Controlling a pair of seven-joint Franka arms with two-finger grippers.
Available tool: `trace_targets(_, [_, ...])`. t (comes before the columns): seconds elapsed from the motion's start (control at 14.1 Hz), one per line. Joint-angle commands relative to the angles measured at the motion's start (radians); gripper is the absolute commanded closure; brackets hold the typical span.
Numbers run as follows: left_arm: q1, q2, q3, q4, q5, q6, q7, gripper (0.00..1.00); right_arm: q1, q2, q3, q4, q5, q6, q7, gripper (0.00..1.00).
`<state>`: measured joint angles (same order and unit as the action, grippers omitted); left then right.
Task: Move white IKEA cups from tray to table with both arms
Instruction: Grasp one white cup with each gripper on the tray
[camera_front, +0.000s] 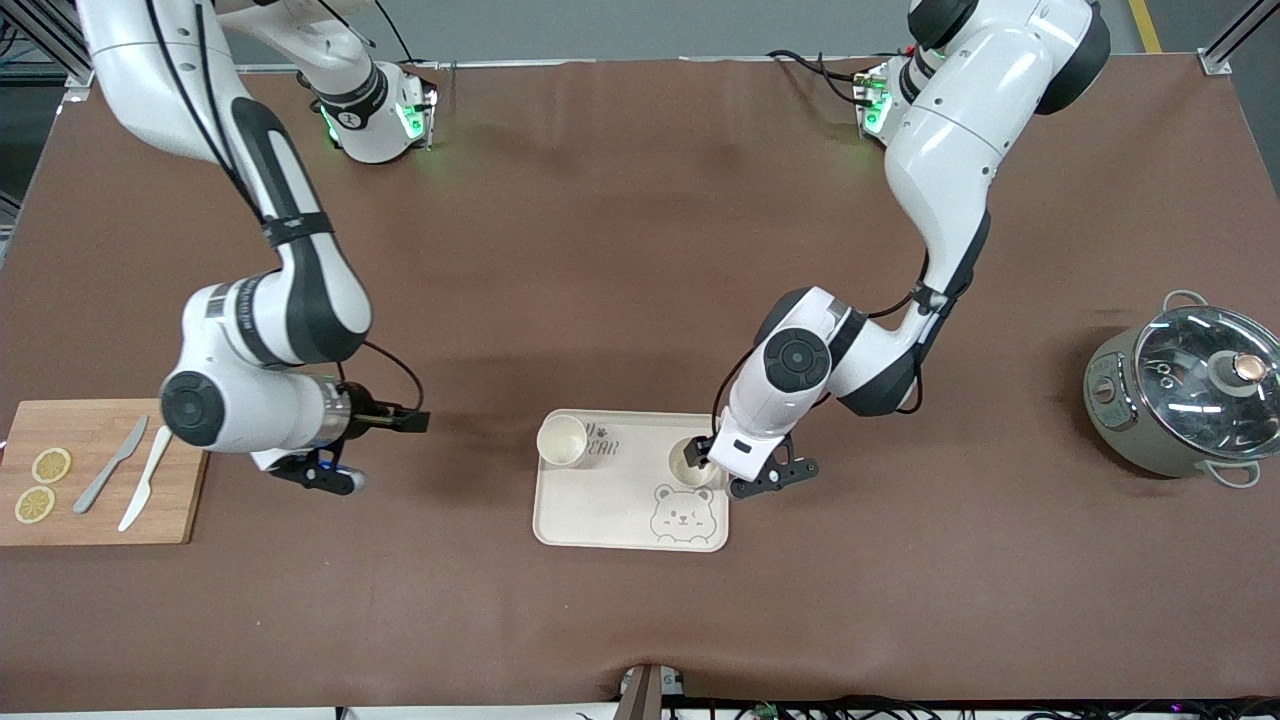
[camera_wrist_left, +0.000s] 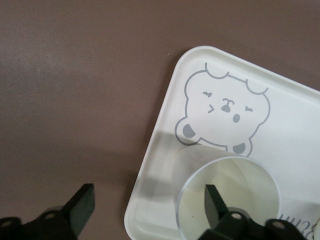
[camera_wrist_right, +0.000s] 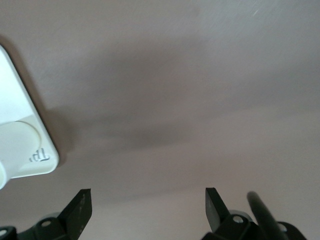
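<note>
Left gripper: jaws open and straddling the rim of one cup, one finger inside the mouth, the other outside the wall over the tray edge. No grip is visible yet. This cup stands on the tray at the end toward the left arm.

Right gripper: jaws open and empty, over bare desk between the tray and the cutting board. This arm moves toward the tray.

The second cup stands on the tray at the corner toward the right arm, untouched.

Status: neither cup has reached the desk. Judged remaining: close on the first cup, lift, set down off the tray; then repeat for the second cup with the right arm.
</note>
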<state>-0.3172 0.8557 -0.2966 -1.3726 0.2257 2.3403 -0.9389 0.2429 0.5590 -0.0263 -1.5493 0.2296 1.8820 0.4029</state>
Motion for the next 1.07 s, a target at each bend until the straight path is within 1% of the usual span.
trace_targets(0.0, [-0.017,0.005,0.011,0.021,0.027,0.004,-0.034,0.67,0.045,0.022,-0.009,0.011,0.014,0.035,0.134,0.00])
trace_targets(0.07, [-0.019,0.005,0.011,0.021,0.030,0.004,-0.029,0.87,0.062,0.030,-0.009,0.009,0.013,0.051,0.198,0.00])
trace_targets(0.14, [-0.017,0.003,0.011,0.021,0.034,0.004,-0.031,1.00,0.082,0.032,-0.009,0.006,0.014,0.068,0.267,0.00])
trace_targets(0.43, [-0.036,-0.009,0.014,0.021,0.035,-0.003,-0.034,1.00,0.191,0.061,-0.009,0.000,0.013,0.149,0.506,0.00])
trace_targets(0.64, [-0.030,-0.032,0.016,0.023,0.047,-0.016,-0.026,1.00,0.248,0.079,-0.009,0.000,0.014,0.251,0.667,0.00])
trace_targets(0.78, [-0.020,-0.066,0.014,0.026,0.076,-0.091,-0.009,1.00,0.274,0.093,-0.009,-0.005,0.014,0.330,0.731,0.00])
trace_targets(0.85, [-0.020,-0.101,0.014,0.027,0.093,-0.142,0.003,1.00,0.277,0.096,-0.009,-0.023,0.014,0.357,0.732,0.01])
trace_targets(0.92, [-0.017,-0.125,0.014,0.029,0.098,-0.183,0.008,1.00,0.279,0.097,-0.009,-0.041,0.014,0.399,0.734,0.06])
trace_targets(1.0, [-0.011,-0.145,0.014,0.029,0.098,-0.208,0.011,1.00,0.279,0.099,-0.009,-0.063,0.014,0.446,0.735,0.06])
